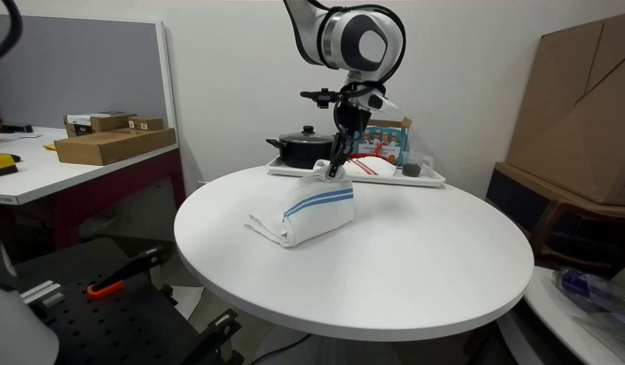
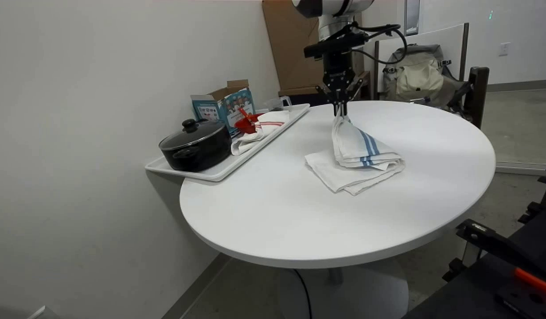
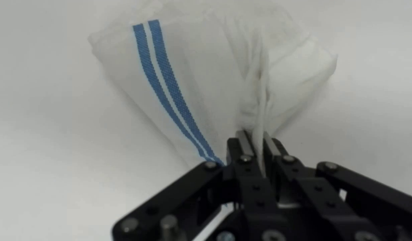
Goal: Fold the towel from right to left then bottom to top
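The towel, white with blue stripes, is folded in layers. It shows in both exterior views and in the wrist view. Its lower layers lie on the white round tabletop and one end is lifted up to the gripper. My gripper points down over the towel. It shows also in an exterior view and in the wrist view. Its fingers are closed on a pinched ridge of the cloth. The gripped cloth between the fingers is partly hidden.
A white tray stands at the table's edge by the wall. It holds a black lidded pot, a red bowl, a red-striped cloth, a blue box and a clear cup.
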Controlling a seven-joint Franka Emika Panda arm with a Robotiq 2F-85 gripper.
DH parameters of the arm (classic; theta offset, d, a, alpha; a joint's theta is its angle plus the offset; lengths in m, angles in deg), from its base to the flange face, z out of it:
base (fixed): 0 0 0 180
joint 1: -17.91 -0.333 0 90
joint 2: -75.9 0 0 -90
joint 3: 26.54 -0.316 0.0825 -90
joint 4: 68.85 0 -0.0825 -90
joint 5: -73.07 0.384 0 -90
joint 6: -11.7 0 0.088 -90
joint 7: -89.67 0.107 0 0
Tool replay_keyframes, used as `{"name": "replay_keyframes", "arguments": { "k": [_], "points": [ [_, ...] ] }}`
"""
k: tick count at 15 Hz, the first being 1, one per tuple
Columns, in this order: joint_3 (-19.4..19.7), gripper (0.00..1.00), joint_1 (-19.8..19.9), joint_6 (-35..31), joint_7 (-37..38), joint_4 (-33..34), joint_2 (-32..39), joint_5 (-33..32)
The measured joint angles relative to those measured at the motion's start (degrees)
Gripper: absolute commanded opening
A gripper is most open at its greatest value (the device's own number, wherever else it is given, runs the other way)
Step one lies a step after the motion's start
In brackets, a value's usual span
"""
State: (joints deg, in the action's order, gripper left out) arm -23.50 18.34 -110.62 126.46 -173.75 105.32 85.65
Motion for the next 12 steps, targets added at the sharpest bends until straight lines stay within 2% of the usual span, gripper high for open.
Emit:
{"name": "replay_keyframes", "arguments": {
  "k": [5,9,12],
  "points": [
    [0.02,0.69,-0.96,5.36,3.77,8.42,4.38,-0.19],
    [0.04,0.98,-2.91,6.23,4.78,9.70,5.65,-1.15],
    [0.01,1.00,-5.20,6.21,5.26,9.42,5.75,-2.60]
  ]
}}
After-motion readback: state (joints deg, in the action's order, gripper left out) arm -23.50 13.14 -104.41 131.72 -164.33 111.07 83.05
